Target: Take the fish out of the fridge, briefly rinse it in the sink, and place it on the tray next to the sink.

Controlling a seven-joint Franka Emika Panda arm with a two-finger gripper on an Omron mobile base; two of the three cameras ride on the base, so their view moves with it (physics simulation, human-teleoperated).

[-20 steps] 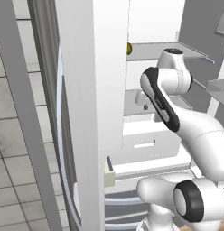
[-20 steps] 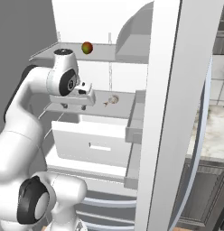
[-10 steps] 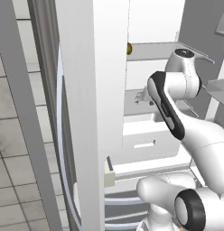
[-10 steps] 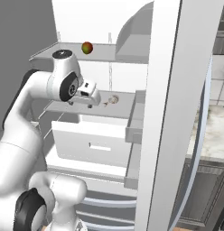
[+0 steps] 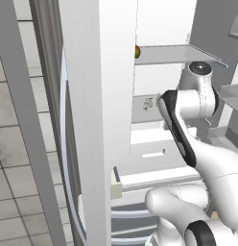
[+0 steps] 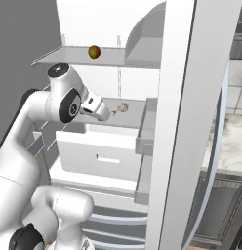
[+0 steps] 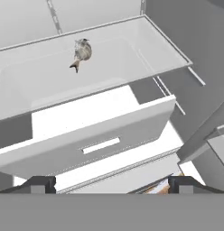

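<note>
The fridge (image 5: 94,86) stands open, and its white door (image 6: 177,122) frames the right base view. The fish (image 7: 81,53), small and grey-silver, lies toward the back of a grey shelf (image 7: 132,49) above a white drawer. It also shows as a small speck (image 6: 124,107) on that shelf, and again as the fish (image 5: 148,102) from the left. My gripper (image 6: 107,115) hovers in front of the shelf, a short way from the fish. Its fingertips (image 7: 41,184) stand wide apart, open with nothing between them. The sink and the tray are out of view.
A round red-green fruit (image 6: 94,51) sits on the upper shelf (image 5: 173,53). The white drawer (image 7: 100,135) below the fish's shelf is pulled partly out. Door bins (image 5: 231,96) jut in at the right. A marbled counter (image 6: 236,141) lies beyond the door.
My hand has moved back and down, tilting toward the fish's shelf. The jaws have spread a little wider. The fish has not moved.
</note>
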